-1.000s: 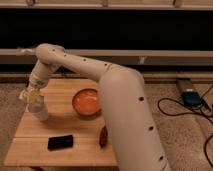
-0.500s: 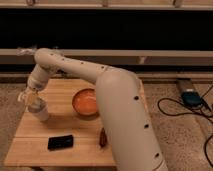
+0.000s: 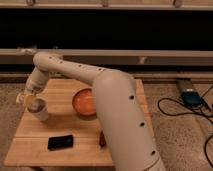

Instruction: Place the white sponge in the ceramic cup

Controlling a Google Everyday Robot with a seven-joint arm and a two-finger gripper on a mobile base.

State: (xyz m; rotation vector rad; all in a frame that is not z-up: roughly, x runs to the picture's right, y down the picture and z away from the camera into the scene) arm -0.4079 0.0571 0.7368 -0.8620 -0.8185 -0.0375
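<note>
The ceramic cup (image 3: 41, 113) is small, white and handleless, and stands near the left edge of the wooden table (image 3: 60, 125). A whitish-cream block, the white sponge (image 3: 34, 104), shows at the cup's mouth. My gripper (image 3: 27, 98) is right above the cup's left rim, at the sponge. I cannot tell whether it still holds the sponge. My big white arm reaches from the lower right across the table to it.
A wide orange bowl (image 3: 83, 102) sits mid-table right of the cup. A flat black object (image 3: 60, 142) lies near the front edge. A small reddish thing (image 3: 102, 139) is partly hidden by my arm. Cables and a device (image 3: 190, 97) lie on the floor at right.
My gripper has shifted slightly left and down over the cup. The cup, bowl and black object have not moved.
</note>
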